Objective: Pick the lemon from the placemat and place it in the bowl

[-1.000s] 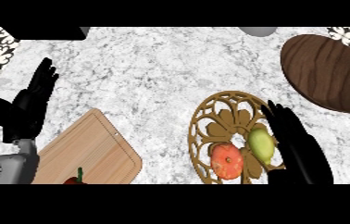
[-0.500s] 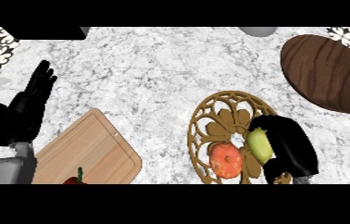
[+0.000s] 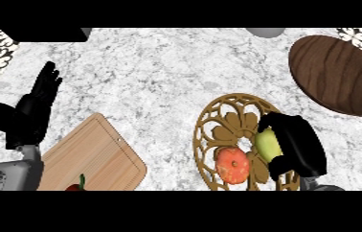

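At the left edge, the left hand [image 3: 34, 115] is held up at rest, its fingers straight. A wooden cutting board [image 3: 92, 152] is seen beside it. On the gold placemat [image 3: 225, 112], next to an orange fruit [image 3: 232, 165], the lemon [image 3: 267, 145] is held by the right hand [image 3: 300, 147]. Its fingers were straight a moment ago and are now curled round the lemon. So the lemon looks caught, ready to be lifted to the brown wooden bowl [image 3: 332, 70].

So the placemat [image 3: 216, 116] sits toward the counter's near right edge, with the lemon [image 3: 266, 145] and another round fruit [image 3: 232, 165] on it, fruit just left of the lemon. The bowl [image 3: 329, 70] is at the far right, well apart from the cutting board [image 3: 92, 154] in the near left corner.
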Tool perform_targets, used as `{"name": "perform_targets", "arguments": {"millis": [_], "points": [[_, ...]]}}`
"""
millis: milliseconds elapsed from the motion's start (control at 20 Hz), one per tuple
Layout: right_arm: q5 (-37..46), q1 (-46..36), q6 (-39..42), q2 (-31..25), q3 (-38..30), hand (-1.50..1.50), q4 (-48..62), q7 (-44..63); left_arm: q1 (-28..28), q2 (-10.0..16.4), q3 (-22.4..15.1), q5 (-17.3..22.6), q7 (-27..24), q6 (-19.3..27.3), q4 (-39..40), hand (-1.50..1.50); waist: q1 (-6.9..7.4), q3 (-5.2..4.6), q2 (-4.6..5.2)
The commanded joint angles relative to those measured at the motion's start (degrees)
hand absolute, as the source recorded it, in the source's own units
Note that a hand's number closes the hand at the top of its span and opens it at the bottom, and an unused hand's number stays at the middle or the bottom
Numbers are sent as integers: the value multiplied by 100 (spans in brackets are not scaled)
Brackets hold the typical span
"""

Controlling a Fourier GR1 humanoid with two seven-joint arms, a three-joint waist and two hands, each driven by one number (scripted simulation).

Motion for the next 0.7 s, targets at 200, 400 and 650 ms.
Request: {"name": "perform_targets", "arguments": {"millis": [200, 400, 650], "points": [[21, -1653, 1084, 771, -1283, 150, 1477, 2491, -215, -133, -224, -110, 40, -22, 27, 0, 363, 77, 199], [239, -2984, 1595, 915, -1734, 150, 2259, 3812, -283, -143, -324, -170, 80, -61, 12, 0, 418, 83, 159], [928, -4588, 1333, 622, -1828, 150, 2925, 4704, -140, -119, -157, -63, -71, -109, 12, 0, 317, 82, 103]]}}
